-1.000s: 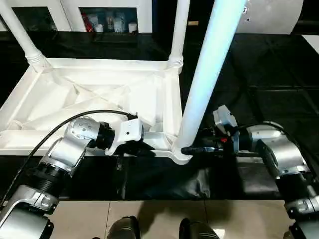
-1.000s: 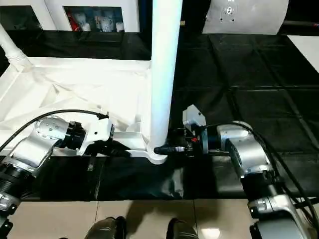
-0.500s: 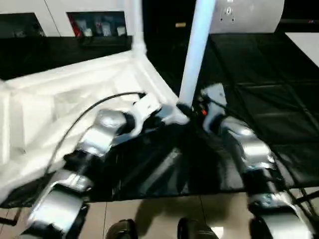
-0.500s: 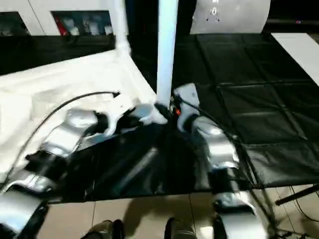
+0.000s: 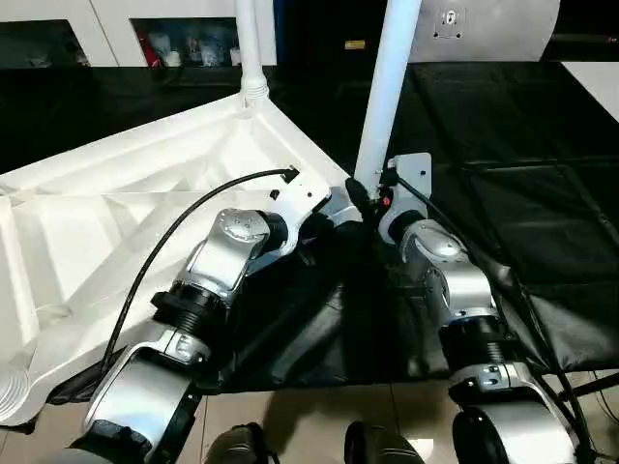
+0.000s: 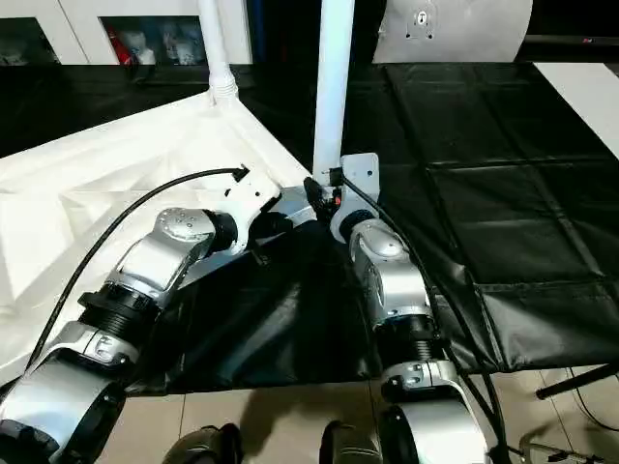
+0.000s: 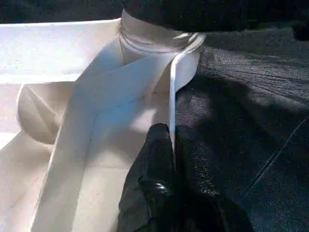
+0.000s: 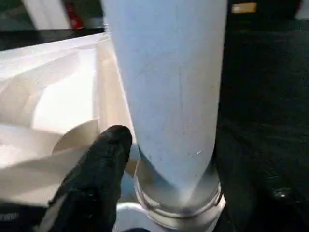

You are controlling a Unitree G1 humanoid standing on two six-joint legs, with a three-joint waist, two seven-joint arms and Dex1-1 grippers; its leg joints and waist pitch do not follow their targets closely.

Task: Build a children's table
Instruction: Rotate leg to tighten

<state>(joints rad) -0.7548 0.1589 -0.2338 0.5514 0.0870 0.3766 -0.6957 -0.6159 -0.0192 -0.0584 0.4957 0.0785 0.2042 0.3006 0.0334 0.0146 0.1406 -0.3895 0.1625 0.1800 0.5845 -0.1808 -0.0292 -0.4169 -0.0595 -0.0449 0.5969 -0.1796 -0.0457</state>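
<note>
The children's table lies upside down on the black mat, its ribbed white top set at an angle to me. Two white legs stand upright in corner sockets: a near leg and a far leg. My left gripper is shut on the thin rim of the top, just short of the near corner socket. My right gripper is at the foot of the near leg, right above the socket collar.
A black mat covers the work table to the right and ahead. A white cabinet with glass doors and a silver panel stand at the back. Pale tiles and my feet are at the near edge.
The table top has swung round on the mat, and its held corner now sits farther from me. Both arms have stretched forward with it, and the view has shifted too.
</note>
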